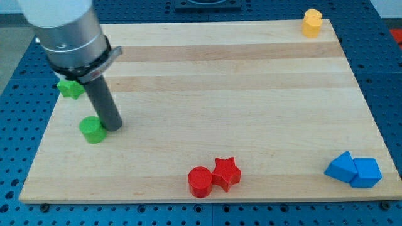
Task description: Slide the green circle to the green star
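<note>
The green circle [93, 130] lies near the board's left edge, below the middle. The green star [70, 88] lies above it, close to the left edge, partly hidden behind the arm's grey body. My tip [114, 128] rests on the board right beside the green circle, on its right side, touching or almost touching it. The dark rod rises from there up and to the left toward the arm's body.
A red circle [200, 182] and a red star [226, 173] touch each other near the bottom edge. Two blue blocks [353, 169] sit together at the bottom right. A yellow block [311, 22] sits at the top right corner. The wooden board [239, 94] lies on a blue perforated table.
</note>
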Robot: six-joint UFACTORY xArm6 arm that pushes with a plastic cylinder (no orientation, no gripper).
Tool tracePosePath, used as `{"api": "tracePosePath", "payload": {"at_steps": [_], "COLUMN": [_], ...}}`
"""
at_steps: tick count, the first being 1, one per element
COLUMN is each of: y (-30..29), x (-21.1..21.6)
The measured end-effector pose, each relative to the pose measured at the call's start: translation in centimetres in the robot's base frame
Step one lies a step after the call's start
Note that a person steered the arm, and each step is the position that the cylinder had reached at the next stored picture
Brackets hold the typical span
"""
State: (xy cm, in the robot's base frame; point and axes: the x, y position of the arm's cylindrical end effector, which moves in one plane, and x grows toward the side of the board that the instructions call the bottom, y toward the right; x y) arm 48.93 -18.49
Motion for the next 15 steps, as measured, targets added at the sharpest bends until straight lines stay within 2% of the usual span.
{"api": "tracePosePath", "payload": {"at_steps": [2, 3, 5, 8, 10, 11, 12, 15], "y": [-0.9, -3.0, -6.0, -5.8, -2.0, -0.5, -0.8, -4.3], "x": [5.0, 5.8, 3.7, -1.5, -0.2, -1.9, -3.2, -3.4]}}
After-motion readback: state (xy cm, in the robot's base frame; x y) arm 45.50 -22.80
